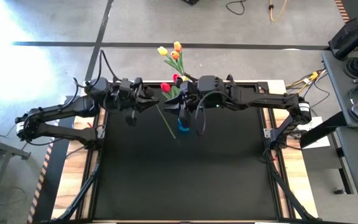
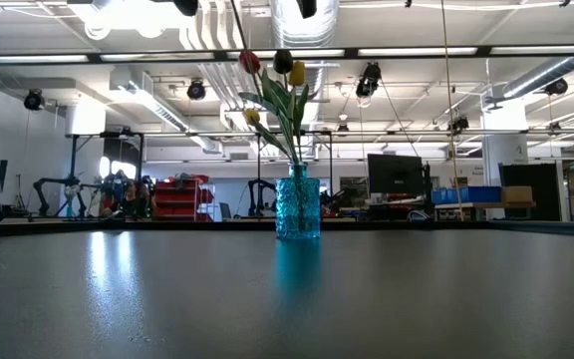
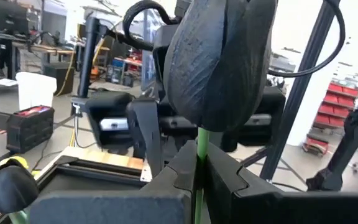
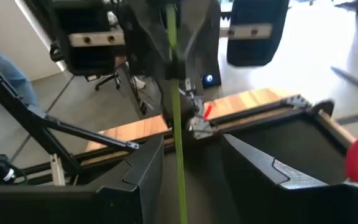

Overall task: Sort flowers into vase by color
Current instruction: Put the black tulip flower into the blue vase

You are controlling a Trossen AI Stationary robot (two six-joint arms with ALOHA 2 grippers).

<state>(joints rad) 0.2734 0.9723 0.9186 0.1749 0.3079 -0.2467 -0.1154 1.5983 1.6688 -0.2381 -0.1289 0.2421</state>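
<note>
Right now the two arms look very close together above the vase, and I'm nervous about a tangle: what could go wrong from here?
1. The left gripper is shut on a tulip stem, and the open right gripper is just short of the same stem. A mistimed handover could drop or bend it.
2. Both grippers hover close over the blue vase, which already holds flowers. A bump could tip it.

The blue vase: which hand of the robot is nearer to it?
The right hand. It hangs just above the blue vase, beside its flowers. The left hand is farther to the vase's left, shut on a black tulip's stem.
</note>
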